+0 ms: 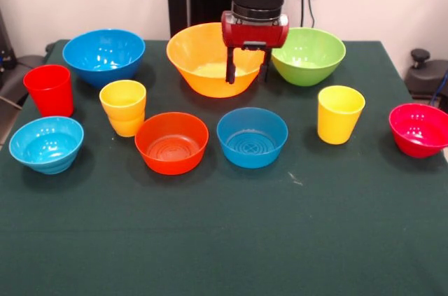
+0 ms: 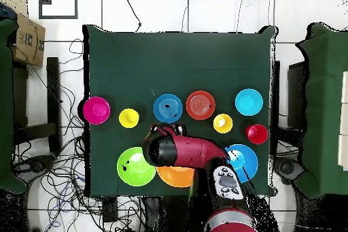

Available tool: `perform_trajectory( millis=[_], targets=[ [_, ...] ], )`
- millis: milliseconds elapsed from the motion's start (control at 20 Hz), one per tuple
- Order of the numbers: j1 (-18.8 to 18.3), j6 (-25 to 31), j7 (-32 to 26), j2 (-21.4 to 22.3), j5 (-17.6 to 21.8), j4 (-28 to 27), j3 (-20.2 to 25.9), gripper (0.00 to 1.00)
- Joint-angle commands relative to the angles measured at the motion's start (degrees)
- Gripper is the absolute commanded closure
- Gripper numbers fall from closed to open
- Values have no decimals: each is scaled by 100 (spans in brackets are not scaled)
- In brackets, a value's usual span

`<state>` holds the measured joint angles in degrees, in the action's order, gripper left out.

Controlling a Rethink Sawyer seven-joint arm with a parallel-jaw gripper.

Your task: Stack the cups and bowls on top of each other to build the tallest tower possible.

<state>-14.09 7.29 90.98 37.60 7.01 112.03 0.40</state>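
My gripper (image 1: 248, 72) (image 2: 170, 130) hangs open and empty over the front rim of the large yellow-orange bowl (image 1: 196, 51) (image 2: 173, 177). A lime green bowl (image 1: 308, 54) (image 2: 134, 166) and a medium blue bowl (image 1: 103, 54) (image 2: 246, 161) flank that bowl. Nearer the camera stand a red cup (image 1: 49, 89) (image 2: 257, 134), a yellow-orange cup (image 1: 123, 107) (image 2: 223, 123), a yellow cup (image 1: 340, 114) (image 2: 129, 118), a light-blue bowl (image 1: 46, 143) (image 2: 249, 101), an orange-red bowl (image 1: 171, 142) (image 2: 200, 105), a small blue bowl (image 1: 252, 136) (image 2: 168, 107) and a crimson bowl (image 1: 418, 129) (image 2: 96, 109). Each stands apart, upright; no tower shows.
The dark green table cloth (image 1: 224, 240) (image 2: 177, 59) stretches bare toward the camera in the front view. A cardboard box (image 2: 27, 39) and loose cables (image 2: 61, 168) lie beyond the table's edges. In the overhead view the arm covers part of the large bowl and the medium blue bowl.
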Motion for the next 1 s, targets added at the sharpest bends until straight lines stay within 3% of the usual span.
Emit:
perform_trajectory(
  millis=[50, 350, 700, 1000],
  targets=[
    [-368, 1357, 72, 168, 131, -52, 418, 0],
    [-190, 1462, 279, 351, 79, 9, 408, 0],
    [-162, 1270, 395, -34, 144, -233, 426, 0],
    [41, 1274, 646, -356, -91, -701, 382, 0]
  ],
)
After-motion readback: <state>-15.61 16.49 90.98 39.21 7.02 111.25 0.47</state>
